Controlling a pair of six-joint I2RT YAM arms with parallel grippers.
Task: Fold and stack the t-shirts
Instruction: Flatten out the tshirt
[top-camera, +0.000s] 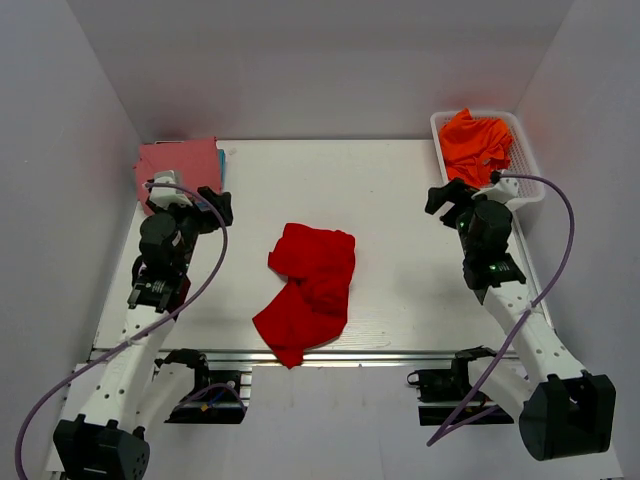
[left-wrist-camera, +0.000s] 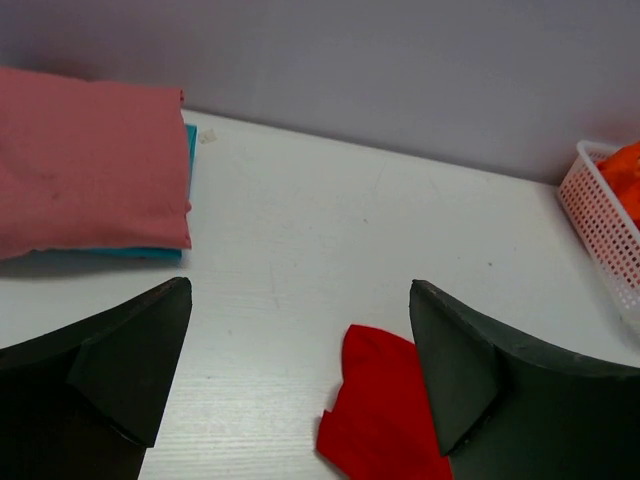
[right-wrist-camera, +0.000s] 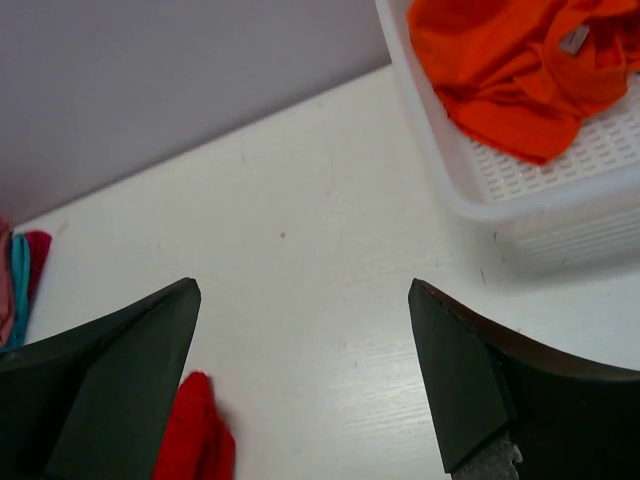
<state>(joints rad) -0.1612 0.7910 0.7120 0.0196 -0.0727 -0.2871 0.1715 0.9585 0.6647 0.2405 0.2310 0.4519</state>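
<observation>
A bright red t-shirt (top-camera: 308, 288) lies crumpled in the middle of the table; part of it shows in the left wrist view (left-wrist-camera: 380, 420) and a bit in the right wrist view (right-wrist-camera: 195, 440). A dusty pink t-shirt (top-camera: 175, 168) lies folded on a teal-blue one (left-wrist-camera: 175, 190) at the back left, also in the left wrist view (left-wrist-camera: 85, 165). Orange t-shirts (top-camera: 477, 147) fill the basket, also in the right wrist view (right-wrist-camera: 510, 60). My left gripper (top-camera: 205, 205) is open and empty beside the stack. My right gripper (top-camera: 448, 195) is open and empty near the basket.
The white plastic mesh basket (top-camera: 526, 170) stands at the back right corner; its rim shows in the right wrist view (right-wrist-camera: 440, 170) and the left wrist view (left-wrist-camera: 600, 235). Grey walls enclose the table on three sides. The table's metal front edge (top-camera: 330, 355) runs below the red shirt.
</observation>
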